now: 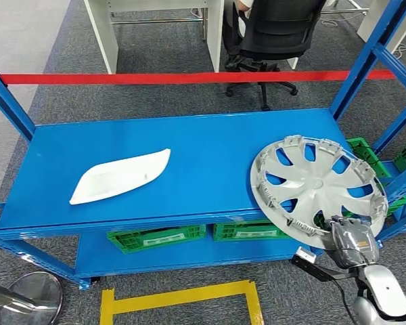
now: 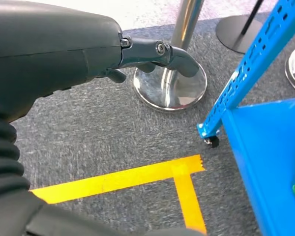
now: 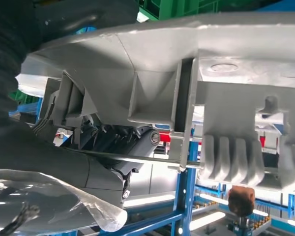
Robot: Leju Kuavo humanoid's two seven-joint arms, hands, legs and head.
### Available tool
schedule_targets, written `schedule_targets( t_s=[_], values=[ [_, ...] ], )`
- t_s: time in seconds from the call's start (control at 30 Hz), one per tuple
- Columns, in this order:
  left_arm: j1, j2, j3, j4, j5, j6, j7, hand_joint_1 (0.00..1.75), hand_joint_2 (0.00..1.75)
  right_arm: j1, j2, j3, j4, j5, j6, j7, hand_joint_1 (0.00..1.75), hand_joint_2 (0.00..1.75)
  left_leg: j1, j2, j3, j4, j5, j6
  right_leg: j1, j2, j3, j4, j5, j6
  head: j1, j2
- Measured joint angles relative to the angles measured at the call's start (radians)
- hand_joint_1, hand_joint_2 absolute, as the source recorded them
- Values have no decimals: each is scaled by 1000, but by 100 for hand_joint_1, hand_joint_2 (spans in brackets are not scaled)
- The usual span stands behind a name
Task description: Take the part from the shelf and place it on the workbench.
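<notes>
A silver hubcap (image 1: 318,186) hangs tilted over the right end of the blue shelf top (image 1: 206,156), its near rim past the shelf's front edge. My right hand (image 1: 352,244) grips that near rim from below. In the right wrist view the hubcap's ribbed underside (image 3: 198,93) looms close, and my right hand's dark fingers (image 3: 112,142) curl against it. A white curved trim part (image 1: 119,177) lies flat on the shelf's left half. My left hand (image 2: 153,51) hangs low over the grey carpet beside the shelf's corner, fingers stretched out and holding nothing.
Green crates (image 1: 158,238) sit on the lower shelf. Blue uprights (image 1: 367,57) frame the shelf's ends. Yellow floor tape (image 1: 181,296) marks the carpet in front. A chrome stanchion base (image 1: 24,298) stands at the front left. Red barrier tape (image 1: 139,78) and an occupied office chair (image 1: 275,34) lie behind.
</notes>
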Motion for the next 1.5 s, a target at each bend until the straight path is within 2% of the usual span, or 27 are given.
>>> schedule_targets(
  t_s=[0.17,0.37,0.8,1.1,1.5],
  values=[
    [1,22,14,-8,4,-57,-7,0,175,-3,7,-20,0,-4,-28,-8,175,175,0,0,0,0,0,0,0,0,0,0,0,0,0,0],
    [-12,29,17,-12,4,-77,-4,0,175,-18,8,-50,0,-5,-42,-28,175,175,0,0,0,0,0,0,0,0,0,0,0,0,0,0],
    [-34,0,27,-12,24,-72,9,0,175,-45,5,-114,-32,53,-124,-41,175,175,-1,0,-1,0,0,0,-1,-1,-1,0,0,0,0,0],
    [-38,-33,27,-12,20,-60,47,0,175,-78,-12,-150,-122,98,-180,-53,175,175,-1,-1,-2,0,0,0,-1,-1,-2,1,0,0,0,0],
    [-39,-46,27,-11,2,-52,101,0,175,-143,-40,-153,-230,176,-233,-55,175,175,-1,-1,-4,0,0,0,-1,-1,-4,1,0,0,0,0]
  ],
)
